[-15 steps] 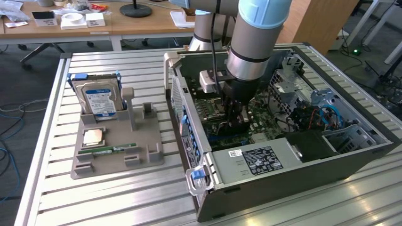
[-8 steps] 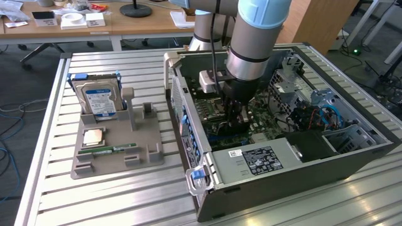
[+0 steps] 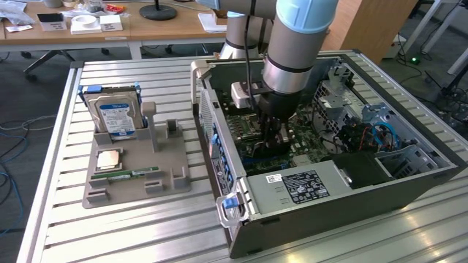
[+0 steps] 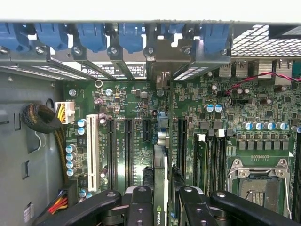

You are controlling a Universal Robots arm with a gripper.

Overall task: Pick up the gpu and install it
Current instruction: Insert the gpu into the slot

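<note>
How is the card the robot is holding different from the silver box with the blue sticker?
The gpu is a thin card seen edge-on, while the hard drive is a thicker silver box with a blue label. The gpu sits between the gripper fingers, inside the computer case over the green board; the hard drive stands upright in the grey holder outside the case, with nothing holding it. Both are flat rectangular computer parts.

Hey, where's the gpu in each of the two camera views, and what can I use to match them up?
Exterior view: the gpu hangs under the gripper inside the open computer case, largely hidden by the fingers.
Wrist view: the gpu is seen edge-on, clamped between the gripper's fingers, over the expansion slots.
Shared landmark: the green motherboard.
</note>
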